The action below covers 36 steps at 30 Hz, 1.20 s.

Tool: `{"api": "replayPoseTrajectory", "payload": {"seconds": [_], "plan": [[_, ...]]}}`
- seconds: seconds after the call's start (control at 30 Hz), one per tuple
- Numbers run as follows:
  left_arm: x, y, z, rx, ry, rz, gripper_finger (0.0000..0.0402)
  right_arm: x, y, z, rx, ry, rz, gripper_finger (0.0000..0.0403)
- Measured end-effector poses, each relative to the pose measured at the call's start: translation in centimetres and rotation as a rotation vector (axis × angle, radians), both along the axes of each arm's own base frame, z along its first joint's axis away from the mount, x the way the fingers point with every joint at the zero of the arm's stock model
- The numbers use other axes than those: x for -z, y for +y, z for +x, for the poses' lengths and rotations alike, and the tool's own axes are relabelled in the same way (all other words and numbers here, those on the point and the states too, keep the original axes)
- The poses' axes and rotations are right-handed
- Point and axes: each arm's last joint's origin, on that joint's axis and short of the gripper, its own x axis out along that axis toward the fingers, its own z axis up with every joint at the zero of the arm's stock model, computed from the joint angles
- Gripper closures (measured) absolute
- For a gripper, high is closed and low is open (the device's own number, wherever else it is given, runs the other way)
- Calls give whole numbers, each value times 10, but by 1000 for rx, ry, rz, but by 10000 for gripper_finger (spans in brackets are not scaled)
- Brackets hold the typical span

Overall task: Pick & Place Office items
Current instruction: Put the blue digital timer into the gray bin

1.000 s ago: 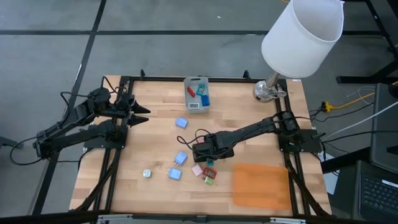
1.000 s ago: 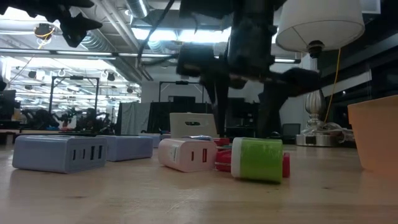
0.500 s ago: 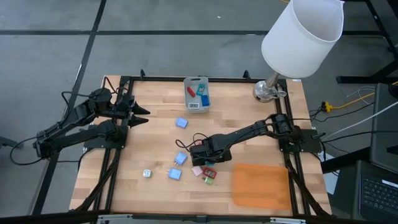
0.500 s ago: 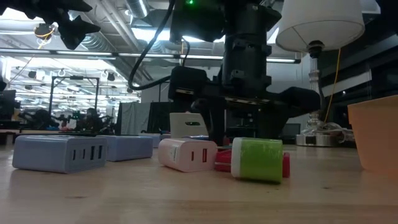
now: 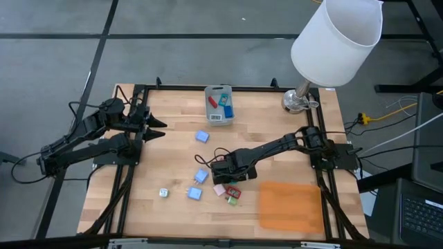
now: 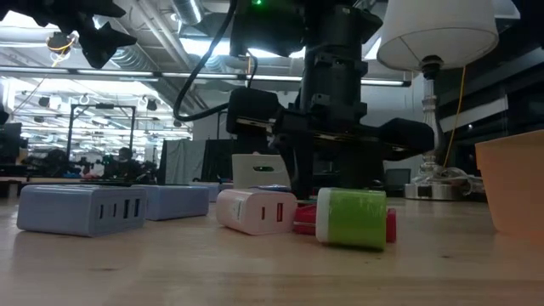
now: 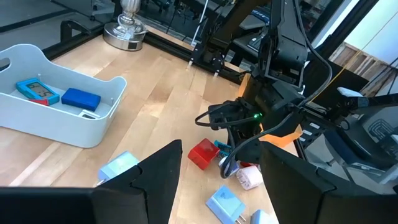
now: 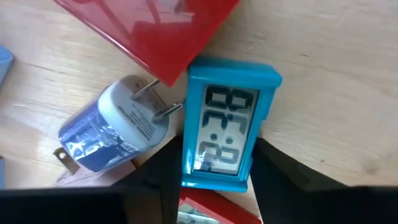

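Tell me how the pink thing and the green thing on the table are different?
The pink piece is pale, with rounded corners and a red slot on its face; the green piece is bright, with a plain face. The pink piece sits farther back; the green piece is nearer the low camera. Both are small, blocky and rest on the wooden table.

1. The right gripper (image 5: 223, 168) hides whatever lies beneath it in the high view.
2. The red piece (image 8: 155, 28) is cut off at 12 o'clock in the right wrist view.
3. A second red piece (image 8: 211, 210) is cut off at 6 o'clock.
4. In the low view the green block (image 6: 350, 218) hides most of the red item (image 6: 389, 225) behind it.
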Motion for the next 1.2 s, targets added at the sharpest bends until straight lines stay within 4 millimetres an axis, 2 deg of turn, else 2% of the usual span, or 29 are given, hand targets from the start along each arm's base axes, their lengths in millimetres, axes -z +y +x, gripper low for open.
{"api": "replayPoseTrajectory", "payload": {"seconds": [0.23, 0.4, 0.57, 0.8, 1.0, 1.1, 1.2], "plan": [[0, 0, 0, 0, -1, 0, 190, 0, 0, 0, 7, 10, 25, 252], [-1, 0, 0, 4, -13, 14, 190, -12, 6, -2, 44, -34, 37, 252], [-3, 0, 1, 4, -31, 26, 190, -54, 13, -4, 133, -207, -13, 253], [-7, 1, 2, 7, -65, 36, 190, -111, 12, -13, 332, -498, -211, 253], [-7, 1, 2, 12, -68, 59, 190, -136, -18, -13, 411, -616, -370, 253], [-7, 1, 2, 12, -68, 59, 190, -136, -43, -9, 389, -596, -418, 253], [-7, 1, 2, 12, -68, 58, 190, -136, -78, -2, 328, -577, -442, 253]]}}
